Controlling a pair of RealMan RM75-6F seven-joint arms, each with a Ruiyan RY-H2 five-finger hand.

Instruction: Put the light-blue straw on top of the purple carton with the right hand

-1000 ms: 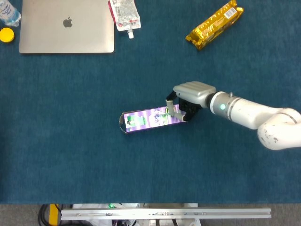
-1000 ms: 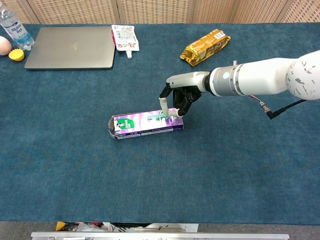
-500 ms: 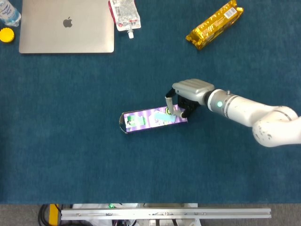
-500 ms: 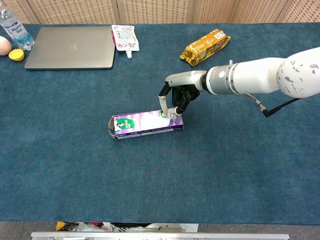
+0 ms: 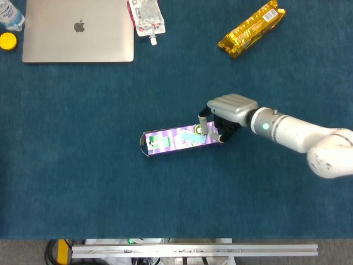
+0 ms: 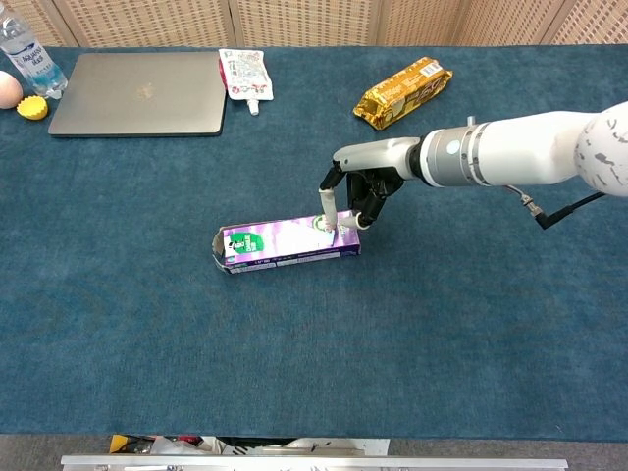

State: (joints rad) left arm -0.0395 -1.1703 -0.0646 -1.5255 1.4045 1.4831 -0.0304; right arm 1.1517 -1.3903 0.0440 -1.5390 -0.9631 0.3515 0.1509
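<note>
The purple carton (image 5: 179, 141) (image 6: 285, 243) lies on its side in the middle of the blue table. A short light-blue straw (image 5: 191, 137) (image 6: 320, 225) rests on its top face, near the right end. My right hand (image 5: 223, 113) (image 6: 361, 191) hovers over that right end, reaching in from the right. Its thumb (image 6: 328, 204) points down beside the straw, and the other fingers (image 5: 216, 136) curl down at the carton's end. Thumb and fingers stand apart with nothing pinched between them. Whether a fingertip still touches the straw is hard to tell. The left hand does not show.
A closed laptop (image 5: 77, 30) and a white pouch (image 5: 146, 16) lie at the back left. Beside them are a yellow cap (image 5: 7, 40) and a water bottle (image 5: 10, 15). A gold snack pack (image 5: 252, 28) lies at the back right.
The right hand has opened a little more and shifted slightly right. The straw still shows lying free on the carton.
</note>
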